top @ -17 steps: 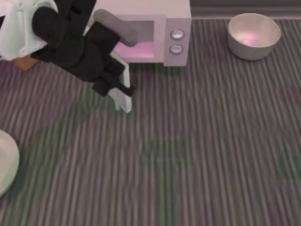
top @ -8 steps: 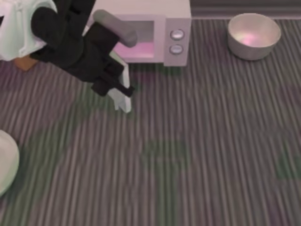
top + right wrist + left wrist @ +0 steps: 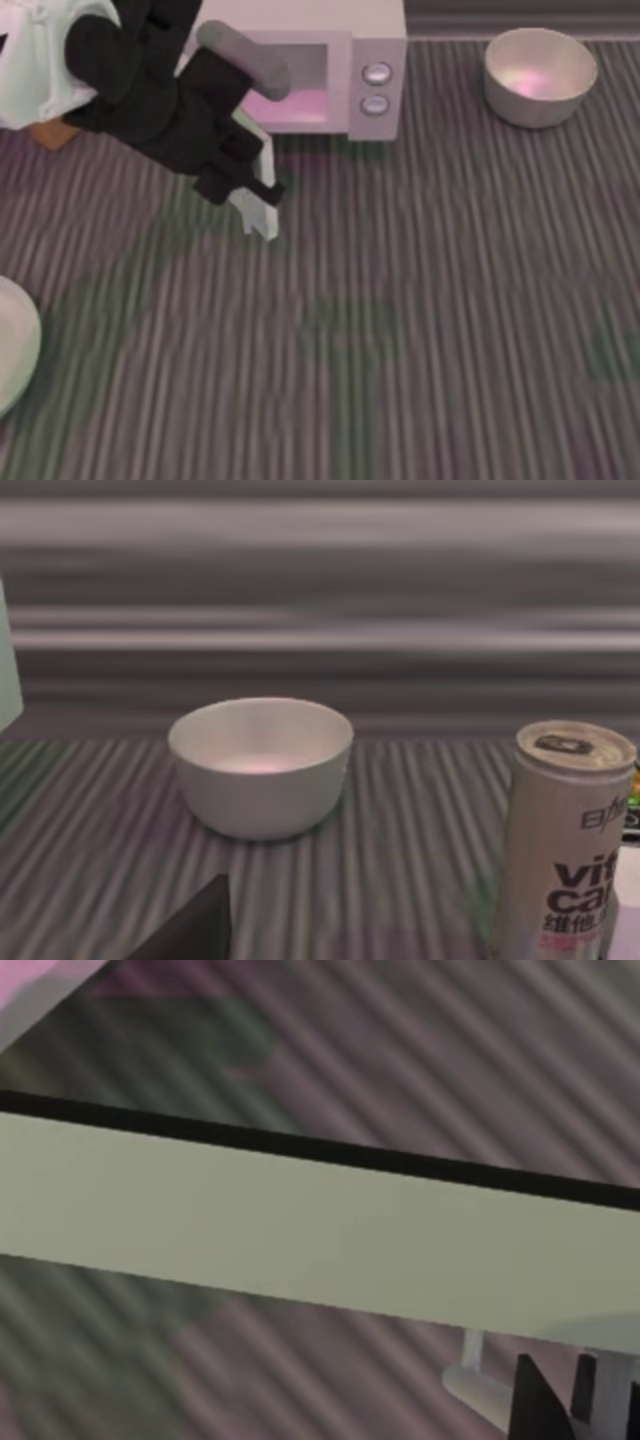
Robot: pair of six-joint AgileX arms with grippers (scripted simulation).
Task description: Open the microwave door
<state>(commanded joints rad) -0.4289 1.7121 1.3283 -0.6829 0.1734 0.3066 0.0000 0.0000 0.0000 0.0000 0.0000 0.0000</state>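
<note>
Microwave (image 3: 330, 75): upper middle of the top view, against the far edge of the table; pink inside on show, two round grey knobs (image 3: 377, 88) on the right of its front.
Microwave door (image 3: 262, 195): swung out from the left side of the box toward the lower part of the frame, seen edge-on as a narrow white strip; in the left wrist view, a broad pale band (image 3: 320, 1230) with a dark edge across the whole frame.
Left gripper (image 3: 250, 185): upper left of the top view, black, reaching in from the left and lying against the door near its free end.
Fingers: dark tips (image 3: 540, 1405) in the lower right corner of the left wrist view, just beside the door's pale edge; closed on the door or merely resting against it, cannot tell.
Right arm: out of the top view; only a dark corner at the lower edge of its own wrist view.
Bowl (image 3: 540, 75): white, upper right of the top view, well apart from the microwave.
Can (image 3: 565, 840): lower right of the right wrist view, upright, near the bowl (image 3: 260, 765).
Plate (image 3: 12, 345): white rim at the left edge, lower half.
Table (image 3: 450, 320): striped grey cloth.
</note>
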